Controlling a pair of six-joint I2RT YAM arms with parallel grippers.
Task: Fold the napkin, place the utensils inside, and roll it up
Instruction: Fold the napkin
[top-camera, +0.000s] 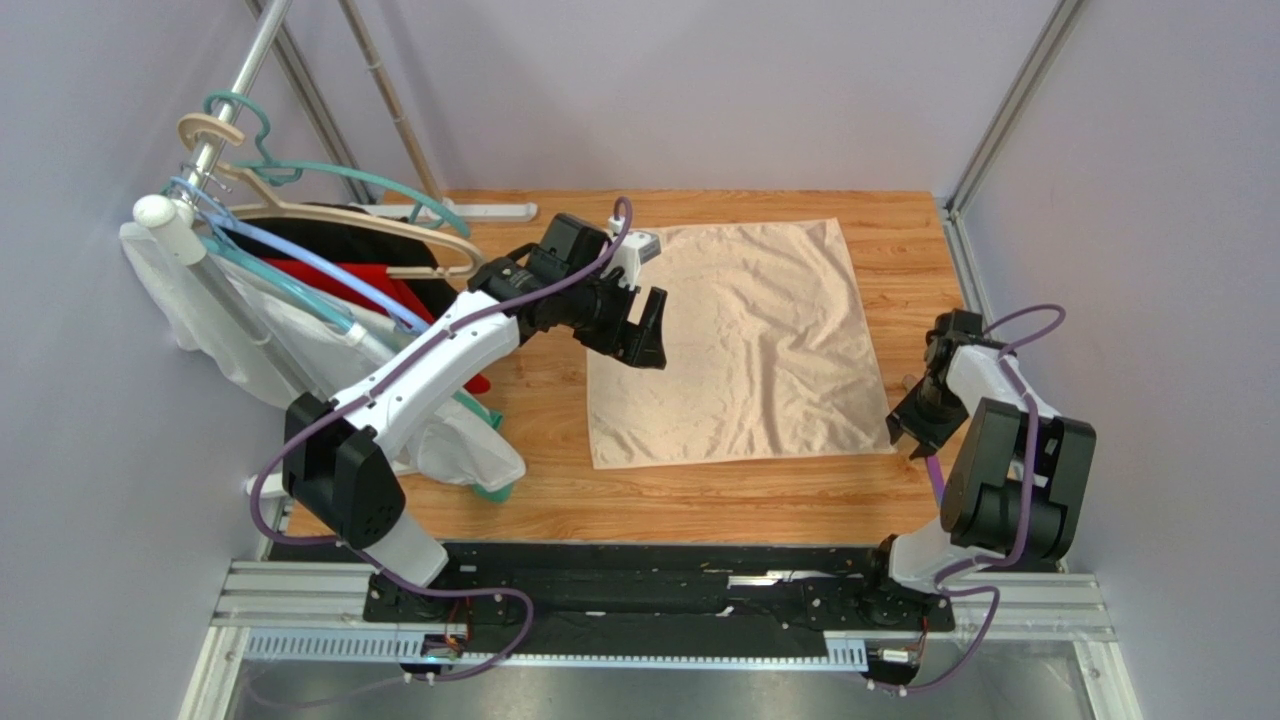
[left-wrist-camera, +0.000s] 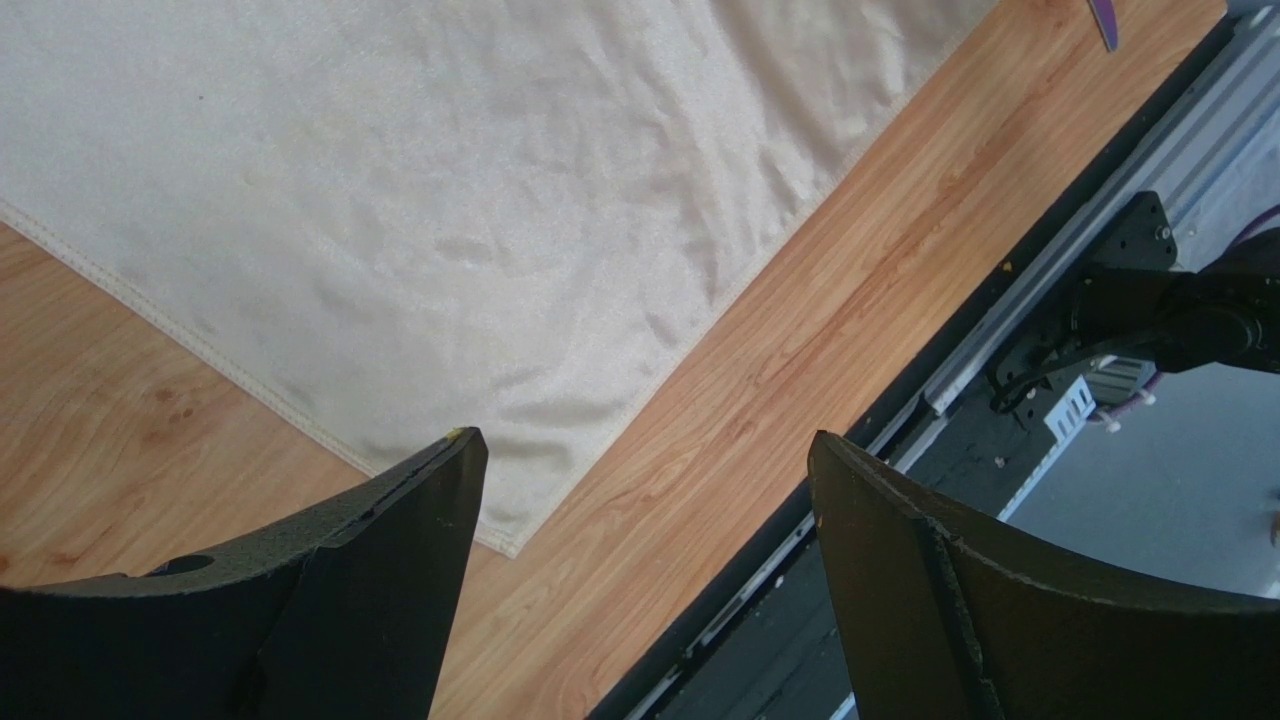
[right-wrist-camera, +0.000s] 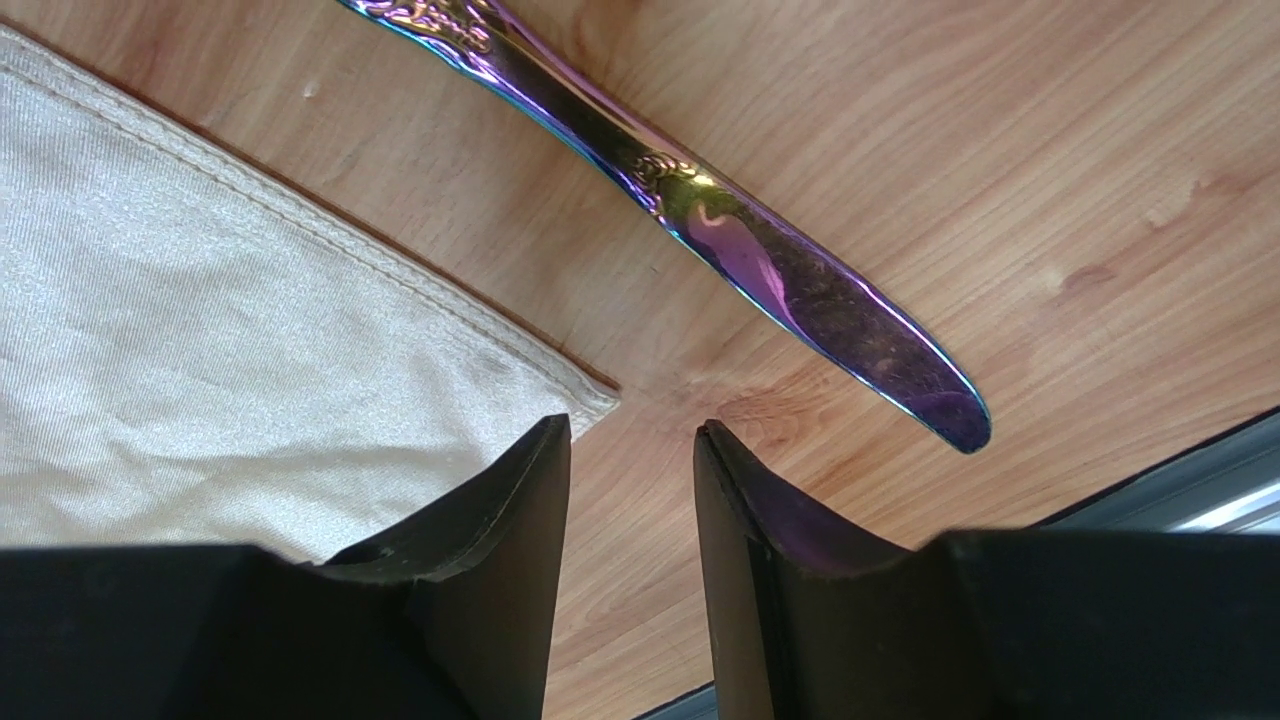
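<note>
Right hand (right-wrist-camera: 631, 429) is hovering at lower right, narrowly parted and empty, beside the napkin (right-wrist-camera: 196, 345) corner and knife (right-wrist-camera: 781, 278); left hand (left-wrist-camera: 646, 438) is gaping wide, empty.

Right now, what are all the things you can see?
napkin: one, pale peach, spread flat in the middle of the table.
knife: one, shiny purple, on the wood beside the napkin's near right corner.
table: one, wood-brown, under it all.
hangers: several, teal, tan and blue, at the far left.
garments: white, red and black, on those hangers.
left gripper: one, black, open, over the napkin's left edge.
right gripper: one, black, slightly open, by the napkin's near right corner.
</note>
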